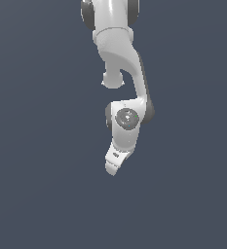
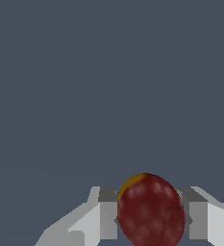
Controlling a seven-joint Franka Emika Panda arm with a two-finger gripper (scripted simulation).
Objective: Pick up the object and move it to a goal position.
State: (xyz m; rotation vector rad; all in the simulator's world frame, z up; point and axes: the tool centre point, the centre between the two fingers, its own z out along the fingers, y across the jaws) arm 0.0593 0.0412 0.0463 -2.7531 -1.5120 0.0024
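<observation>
The object (image 2: 151, 211) is a dark red, roughly round lump with a small orange patch. In the wrist view it sits between my two grey fingers (image 2: 107, 218), which touch it on both sides. My gripper (image 2: 150, 196) is shut on it. In the exterior view the white arm reaches down from the top. The gripper (image 1: 112, 168) points downward near the middle of the picture, and the object is hidden behind the fingers there.
A plain dark grey-blue surface (image 1: 42, 194) fills both views around the arm. No other objects, containers or edges show.
</observation>
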